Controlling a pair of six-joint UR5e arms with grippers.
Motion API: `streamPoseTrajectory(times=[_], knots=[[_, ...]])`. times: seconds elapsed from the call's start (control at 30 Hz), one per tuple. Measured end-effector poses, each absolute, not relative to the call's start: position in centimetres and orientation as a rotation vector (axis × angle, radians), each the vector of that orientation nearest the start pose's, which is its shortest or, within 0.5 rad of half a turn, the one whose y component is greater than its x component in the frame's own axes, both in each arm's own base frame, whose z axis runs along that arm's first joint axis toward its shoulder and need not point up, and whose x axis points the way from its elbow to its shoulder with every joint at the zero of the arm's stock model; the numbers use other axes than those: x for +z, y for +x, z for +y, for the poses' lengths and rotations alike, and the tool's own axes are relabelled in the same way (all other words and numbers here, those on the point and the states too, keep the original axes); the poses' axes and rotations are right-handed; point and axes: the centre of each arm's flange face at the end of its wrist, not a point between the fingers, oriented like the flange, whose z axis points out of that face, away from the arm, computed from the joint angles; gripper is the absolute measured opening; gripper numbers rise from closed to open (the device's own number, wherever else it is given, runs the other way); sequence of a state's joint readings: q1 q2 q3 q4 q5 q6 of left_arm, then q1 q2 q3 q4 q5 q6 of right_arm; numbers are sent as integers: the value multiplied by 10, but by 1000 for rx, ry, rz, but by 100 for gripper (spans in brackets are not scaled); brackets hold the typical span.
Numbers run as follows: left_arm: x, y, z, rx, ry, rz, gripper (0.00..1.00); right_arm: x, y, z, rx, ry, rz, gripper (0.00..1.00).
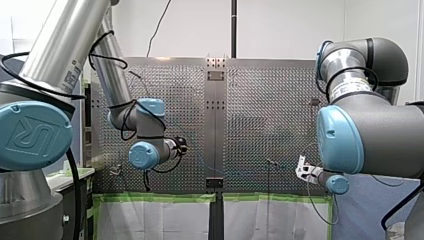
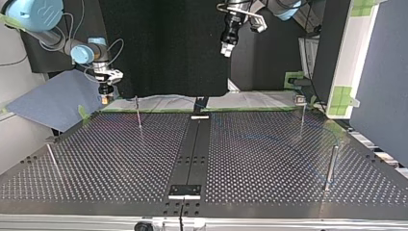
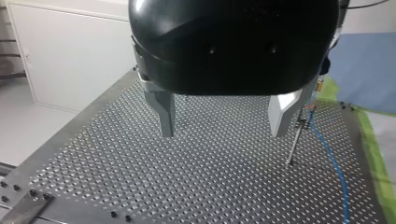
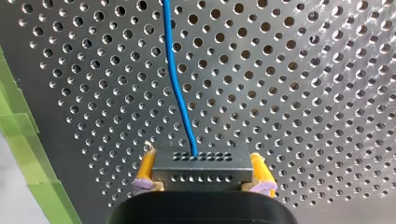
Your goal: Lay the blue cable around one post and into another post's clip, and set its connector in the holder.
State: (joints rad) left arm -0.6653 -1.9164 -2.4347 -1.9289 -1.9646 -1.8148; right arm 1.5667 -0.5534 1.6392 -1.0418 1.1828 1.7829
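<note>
Blue cable (image 4: 180, 93) trails over the table (image 4: 303, 93) from the connector (image 4: 201, 175) my right tool (image 4: 202, 162) pinches; my left tool (image 3: 223, 133) hangs spread; I fear slack snagging a post (image 3: 294, 144) if pulled carelessly.

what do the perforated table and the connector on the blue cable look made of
Perforated table: likely bare metal, dull grey sheen around drilled holes. Connector: matte dark grey block with crisp edges, metal or hard plastic; unclear which.

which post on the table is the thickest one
The near post at the top view's right: a stout metal cylinder. The far right post, the far left post and the near left post are thin rods.
</note>
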Motion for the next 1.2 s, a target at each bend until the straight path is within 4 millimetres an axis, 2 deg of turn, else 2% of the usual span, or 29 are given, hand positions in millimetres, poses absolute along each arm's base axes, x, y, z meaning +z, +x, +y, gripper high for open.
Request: streamPoseTrajectory(times=[0.33,0.67,1.0,1.2], knots=[[101,245,-313,-412,10,1565,100,-65,167,-633,1613,1438,-1238,0],[99,244,-309,-386,14,1591,100,-63,144,-637,1540,1405,-1277,0],[98,243,-309,-385,16,1599,100,-28,127,-625,1531,1371,-1288,0],[98,243,-309,-390,19,1600,100,-10,133,-613,1573,1349,-1304,0]])
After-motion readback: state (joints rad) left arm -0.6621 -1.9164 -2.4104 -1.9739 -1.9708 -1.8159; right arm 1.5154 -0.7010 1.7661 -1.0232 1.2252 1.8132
